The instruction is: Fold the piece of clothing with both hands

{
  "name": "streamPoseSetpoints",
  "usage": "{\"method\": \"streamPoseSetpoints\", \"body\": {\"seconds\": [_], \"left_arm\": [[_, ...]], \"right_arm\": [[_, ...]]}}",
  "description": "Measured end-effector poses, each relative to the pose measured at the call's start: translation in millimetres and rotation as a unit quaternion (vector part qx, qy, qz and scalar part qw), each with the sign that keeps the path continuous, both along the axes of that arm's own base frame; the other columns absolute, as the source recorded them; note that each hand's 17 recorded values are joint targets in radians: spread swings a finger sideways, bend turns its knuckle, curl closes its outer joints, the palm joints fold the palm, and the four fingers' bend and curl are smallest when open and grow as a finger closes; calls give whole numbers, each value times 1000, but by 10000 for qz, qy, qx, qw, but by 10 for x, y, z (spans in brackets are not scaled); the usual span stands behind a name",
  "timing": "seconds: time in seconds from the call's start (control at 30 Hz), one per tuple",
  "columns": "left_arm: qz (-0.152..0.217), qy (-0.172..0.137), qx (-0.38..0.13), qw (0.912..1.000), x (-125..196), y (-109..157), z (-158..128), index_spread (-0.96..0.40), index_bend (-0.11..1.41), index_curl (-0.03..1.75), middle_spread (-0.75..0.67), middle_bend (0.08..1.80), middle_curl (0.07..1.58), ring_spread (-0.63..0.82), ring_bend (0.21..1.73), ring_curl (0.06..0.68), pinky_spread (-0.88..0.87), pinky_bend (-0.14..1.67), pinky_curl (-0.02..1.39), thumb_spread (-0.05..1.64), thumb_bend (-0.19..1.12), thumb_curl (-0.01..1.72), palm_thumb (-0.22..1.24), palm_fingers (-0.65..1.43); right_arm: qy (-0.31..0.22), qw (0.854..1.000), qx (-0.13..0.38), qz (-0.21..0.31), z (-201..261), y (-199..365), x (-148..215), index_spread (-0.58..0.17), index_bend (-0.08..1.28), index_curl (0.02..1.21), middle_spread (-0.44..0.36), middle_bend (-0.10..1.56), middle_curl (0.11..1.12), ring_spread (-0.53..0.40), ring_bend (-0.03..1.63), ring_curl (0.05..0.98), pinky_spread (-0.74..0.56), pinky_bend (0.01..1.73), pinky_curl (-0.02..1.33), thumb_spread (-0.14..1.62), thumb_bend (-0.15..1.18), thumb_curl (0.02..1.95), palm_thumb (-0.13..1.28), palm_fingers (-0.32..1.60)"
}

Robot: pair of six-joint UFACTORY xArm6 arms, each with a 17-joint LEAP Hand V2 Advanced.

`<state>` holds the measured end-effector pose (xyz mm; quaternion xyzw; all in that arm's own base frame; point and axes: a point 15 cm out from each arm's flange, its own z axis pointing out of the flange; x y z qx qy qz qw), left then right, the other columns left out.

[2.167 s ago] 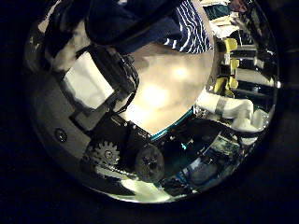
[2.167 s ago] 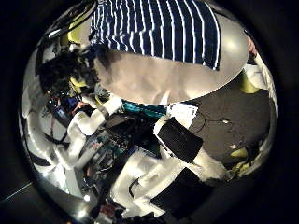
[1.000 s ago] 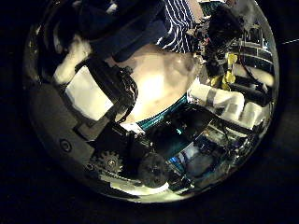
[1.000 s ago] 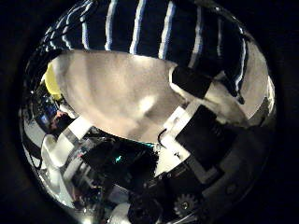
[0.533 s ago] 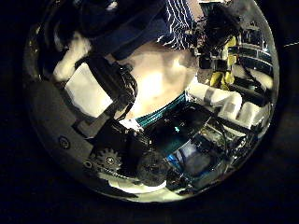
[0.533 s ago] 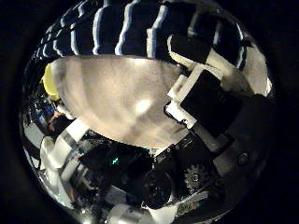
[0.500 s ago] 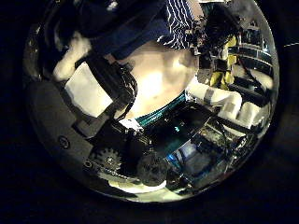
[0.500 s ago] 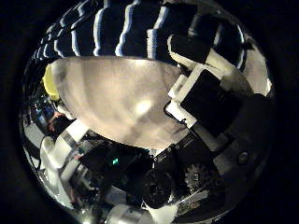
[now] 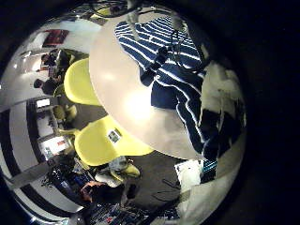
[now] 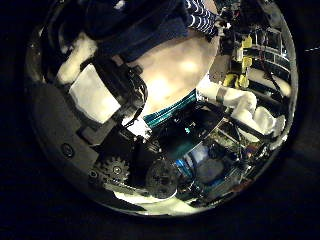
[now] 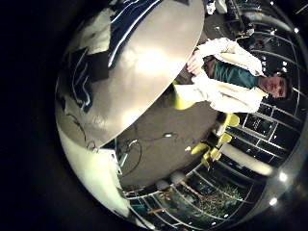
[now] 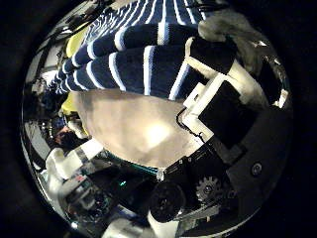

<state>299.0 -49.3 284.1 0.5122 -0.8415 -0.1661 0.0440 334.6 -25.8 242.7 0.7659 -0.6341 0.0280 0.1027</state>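
Note:
The striped garment lies on a round table, with part of it folded over. In the left little finger side palm view, my left hand's fingers sit on the cloth's edge. In the left thumb side palm view, dark cloth bunches around the curled fingers. In the right thumb side palm view, the garment is close and drapes round a finger above the table. In the right little finger side palm view, cloth lies against the fingers.
Chairs stand beside the round table in the left little finger side palm view. The table's bare top shows in the right little finger side palm view, and the floor lies beyond its edge.
The right palm has come closer to the garment and its stripes now fill more of that view, over the finger. In the left thumb view the striped edge has shifted outward.

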Motion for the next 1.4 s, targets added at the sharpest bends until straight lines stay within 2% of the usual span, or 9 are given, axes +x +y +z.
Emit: {"method": "streamPoseSetpoints", "body": {"seconds": [0.13, 0.3, 0.53, 0.67, 0.8, 0.93, 1.13, 1.33, 1.4], "left_arm": [[79, 10, -79, 9999, -42, 126, 137, -481, 175, 1566, -491, 620, 1567, -424, 1566, 527, -544, 1476, 658, 1332, -5, 642, 852, 787], [101, 70, -90, 9999, -127, 144, 350, -459, 172, 1574, -487, 609, 1572, -426, 1564, 526, -545, 1480, 653, 1333, -4, 639, 851, 794], [55, 37, -156, 9999, -197, 92, 687, -430, 168, 1584, -481, 610, 1576, -423, 1563, 529, -532, 1479, 653, 1336, -2, 639, 855, 806], [86, -118, -130, 9998, -115, 109, 913, -415, 169, 1584, -477, 605, 1576, -423, 1559, 529, -533, 1483, 654, 1335, -3, 641, 853, 811], [124, -170, 96, 9997, 173, 143, 1026, -400, 169, 1585, -474, 602, 1577, -421, 1557, 530, -532, 1483, 653, 1328, -3, 645, 859, 812], [177, 15, 334, 9993, 517, 121, 868, -387, 171, 1587, -470, 603, 1577, -420, 1557, 531, -531, 1475, 655, 1323, -3, 647, 863, 806], [20, 241, 451, 9987, 1035, 35, 385, -369, 178, 1590, -465, 604, 1577, -421, 1550, 533, -531, 1442, 656, 1319, -2, 649, 874, 775], [-226, -113, 524, 9983, 1626, -9, 25, -353, 180, 1594, -460, 600, 1571, -422, 1547, 531, -539, 1409, 656, 1292, -12, 636, 861, 769], [-235, -136, 558, 9981, 1778, -24, -76, -348, 181, 1592, -459, 598, 1567, -427, 1536, 528, -546, 1401, 656, 1277, -14, 628, 850, 766]], "right_arm": [[-377, 9987, 330, -7, 285, 130, -36, -404, 1033, 966, -247, 1211, 1016, -285, 1388, 817, -239, 1353, 871, 1220, 1, 615, 1018, 862], [-179, 9990, 405, -56, 415, 152, -203, -394, 1043, 991, -236, 1231, 1022, -276, 1403, 834, -225, 1357, 919, 1224, -5, 636, 1025, 854], [-538, 9968, 558, -212, 864, 137, -153, -382, 1051, 1012, -223, 1246, 1019, -269, 1414, 849, -214, 1340, 974, 1220, -6, 664, 1029, 850], [-863, 9942, 597, -253, 1174, 124, -40, -378, 1051, 1017, -218, 1251, 1016, -266, 1412, 853, -211, 1333, 993, 1215, -8, 675, 1026, 855], [-1011, 9924, 597, -354, 1365, 73, 168, -373, 1051, 1020, -213, 1252, 1011, -264, 1406, 855, -209, 1323, 1013, 1212, -7, 686, 1024, 863], [-763, 9946, 588, -378, 1261, 61, 496, -369, 1052, 1023, -210, 1253, 1007, -262, 1402, 855, -207, 1307, 1030, 1197, -9, 697, 1023, 872], [-43, 9978, 554, -373, 621, 67, 848, -363, 1053, 1028, -207, 1256, 1005, -261, 1396, 859, -209, 1283, 1055, 1194, -7, 712, 1023, 866], [-19, 9983, 521, -270, 88, 104, 1435, -359, 1052, 1036, -207, 1261, 1007, -265, 1401, 870, -214, 1270, 1087, 1203, -8, 720, 1007, 848], [-36, 9983, 510, -261, 17, 108, 1644, -358, 1052, 1039, -207, 1266, 1009, -266, 1401, 873, -216, 1263, 1095, 1207, -7, 722, 1005, 839]]}}
